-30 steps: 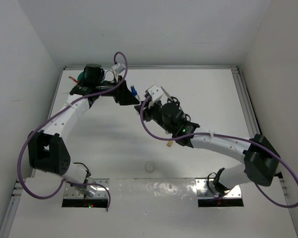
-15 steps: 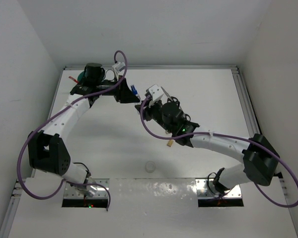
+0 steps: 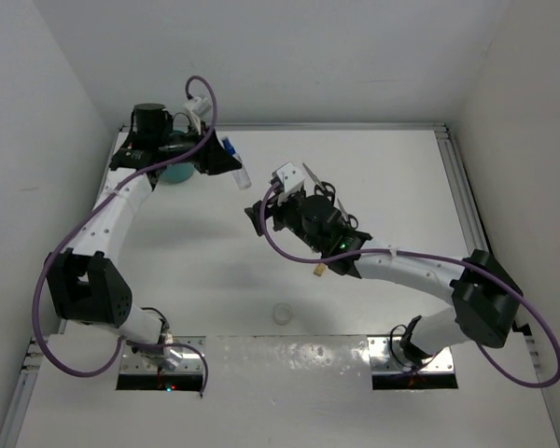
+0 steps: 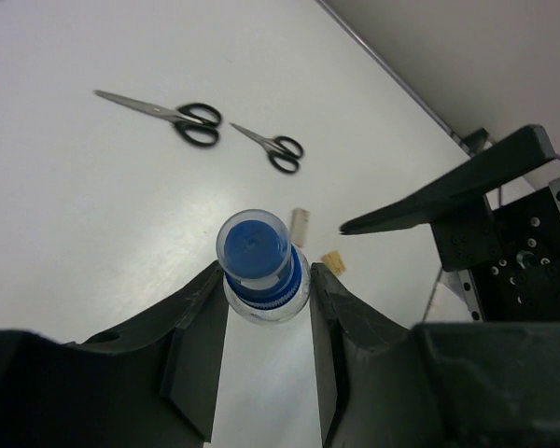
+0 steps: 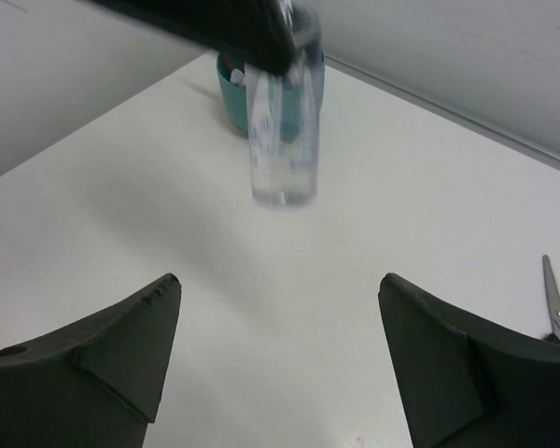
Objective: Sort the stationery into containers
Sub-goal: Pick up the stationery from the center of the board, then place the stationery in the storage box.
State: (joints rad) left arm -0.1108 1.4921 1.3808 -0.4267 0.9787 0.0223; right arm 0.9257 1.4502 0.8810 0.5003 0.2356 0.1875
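Observation:
My left gripper [image 4: 266, 275] is shut on the blue-capped glue bottle [image 4: 259, 257], cap towards its camera. In the top view the left gripper [image 3: 229, 163] holds the bottle [image 3: 229, 146] above the table, just right of the teal cup [image 3: 175, 172]. My right gripper [image 5: 280, 280] is open and empty; the bottle [image 5: 282, 140] hangs ahead of it, with the teal cup [image 5: 231, 93] behind. It sits at mid-table [image 3: 255, 219]. Two black-handled scissors [image 4: 168, 117] [image 4: 273, 147], a white eraser [image 4: 300, 225] and a tan eraser [image 4: 333, 262] lie on the table.
A white tape ring [image 3: 282, 314] lies near the front of the table, and the tan eraser [image 3: 317, 272] lies beside the right forearm. One scissor blade [image 5: 553, 313] shows at the right edge of the right wrist view. White walls enclose the table on three sides.
The left gripper closed on the glue bottle and the right gripper opened, letting it go. The left arm then carried the bottle left and back, close to the teal cup.

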